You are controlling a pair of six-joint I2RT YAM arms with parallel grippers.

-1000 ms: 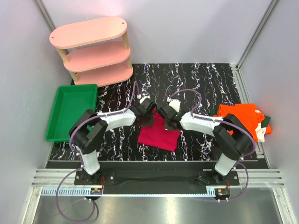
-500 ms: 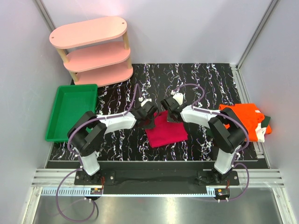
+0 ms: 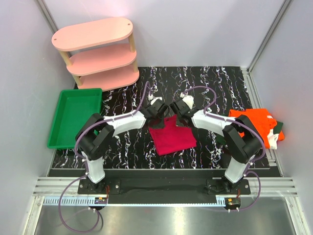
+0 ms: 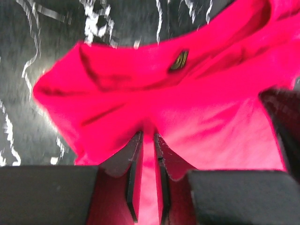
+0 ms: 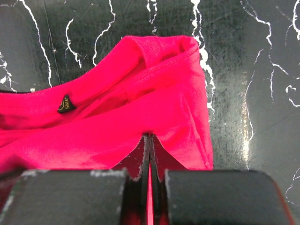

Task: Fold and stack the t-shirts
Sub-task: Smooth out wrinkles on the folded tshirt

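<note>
The crimson t-shirt (image 3: 172,140) lies folded on the black marbled table, between the two arms. Both grippers meet at its far edge. My left gripper (image 3: 159,113) (image 4: 148,135) stands over the cloth with its jaws a narrow gap apart, and red fabric (image 4: 197,93) shows through the gap. My right gripper (image 3: 179,115) (image 5: 150,137) is shut on the shirt's edge (image 5: 140,117), which puckers at the fingertips. A small black size label (image 5: 66,104) shows inside the collar. The orange t-shirt (image 3: 254,125) lies crumpled at the right edge, on top of the dark green t-shirt (image 3: 279,128).
A green plastic tray (image 3: 73,92) sits at the left edge of the table. A pink three-tier shelf (image 3: 98,51) stands at the back left. Grey walls close in both sides and the back.
Both grippers have shifted slightly toward the back with the crimson shirt's far edge. The shirt has swung and settled flatter. My left jaws have parted a little.
</note>
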